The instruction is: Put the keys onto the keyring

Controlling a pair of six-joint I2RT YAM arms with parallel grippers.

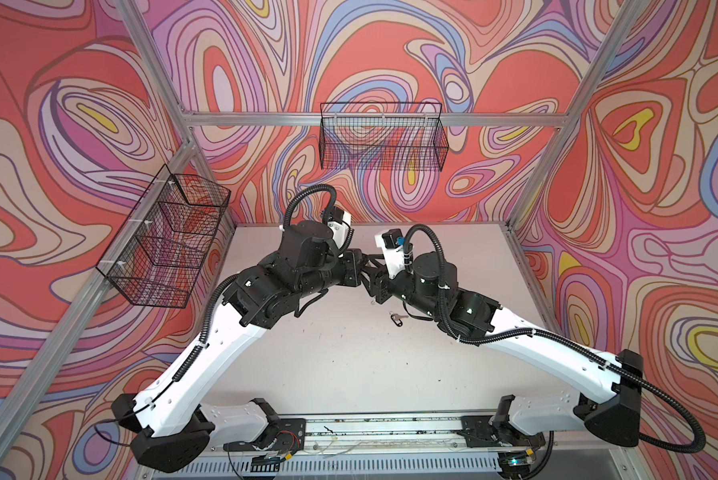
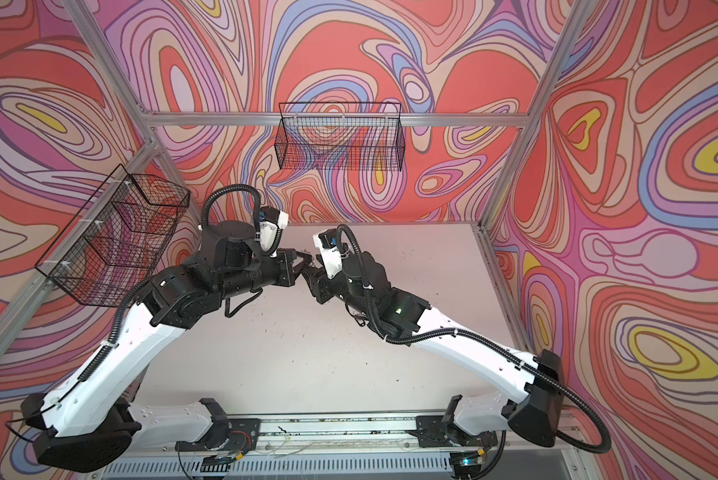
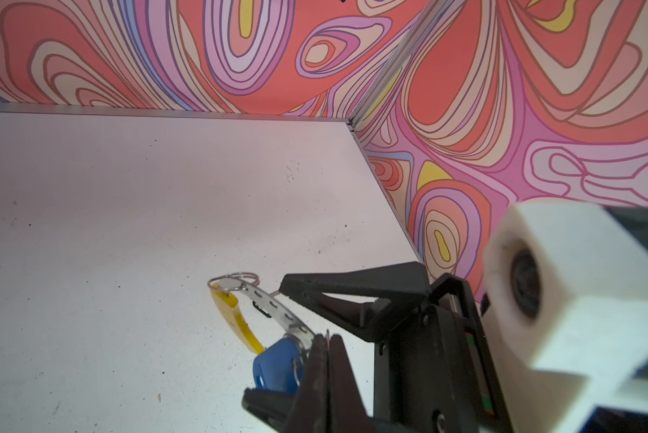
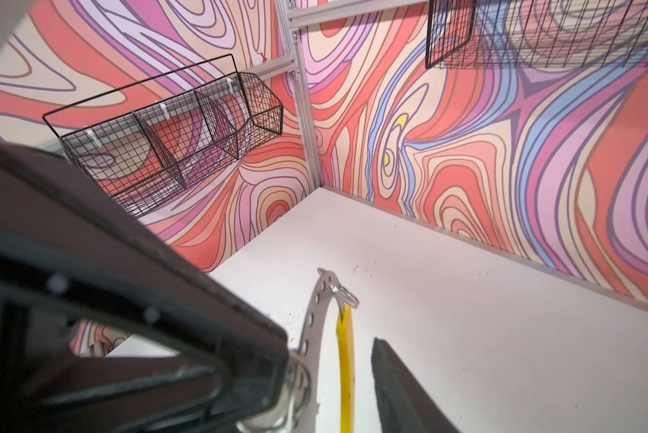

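Left wrist view: I am pinching the keyring [image 3: 277, 313] in the fully closed left gripper [image 3: 327, 356], steadying it while the half-open, empty right gripper [image 4: 331, 346] is straddling its band and centring before closing.

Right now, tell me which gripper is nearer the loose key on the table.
Right. The right gripper is just beyond the loose key, open around the keyring; the left gripper, shut on the keyring, is farther left.

silver perforated keyring [image 3: 277, 311], yellow sleeve [image 3: 236, 322], blue tag [image 3: 273, 369]; white table [image 3: 127, 225]
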